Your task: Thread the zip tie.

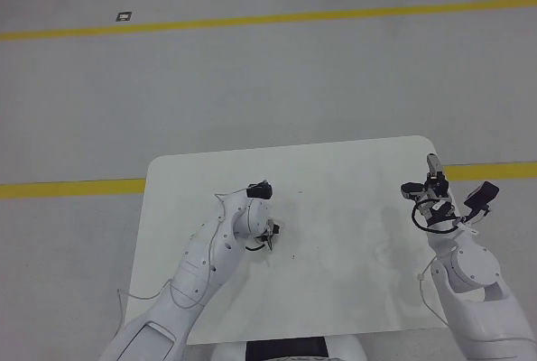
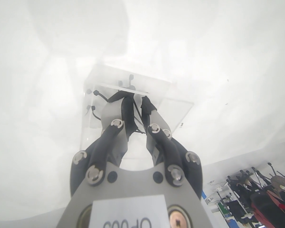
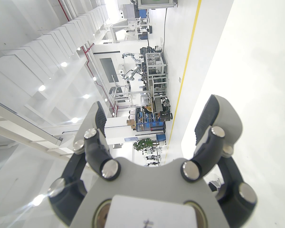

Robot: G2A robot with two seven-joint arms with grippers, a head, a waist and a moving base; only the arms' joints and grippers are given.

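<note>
My left gripper (image 2: 135, 99) is down over the left-middle of the white table (image 1: 358, 289), pushed into a clear plastic holder (image 2: 175, 105) that lies flat there. The zip tie (image 2: 137, 116) shows as a thin black strand running up through the narrow slot of my jaws. They are drawn nearly together, but I cannot tell whether they pinch the tie or stop just short of it. A few other black tie heads (image 2: 95, 93) sit along the holder's wall just beside my tip. As I judge it, the step in hand is the pick-up at the holder — getting a firm hold on one strand before any threading can start. Next I would confirm the pinch, then lift straight and slowly so the tie comes free without dragging the light holder or snagging its neighbours. Farther right, my right gripper (image 3: 155, 103) hangs wide open and holds nothing, near the table's right edge and well apart from the holder, pointing out toward the room. It will have to come in and take the tie's other end — tail to head needs both of us lined up closely, since the slot in the head is small.
</note>
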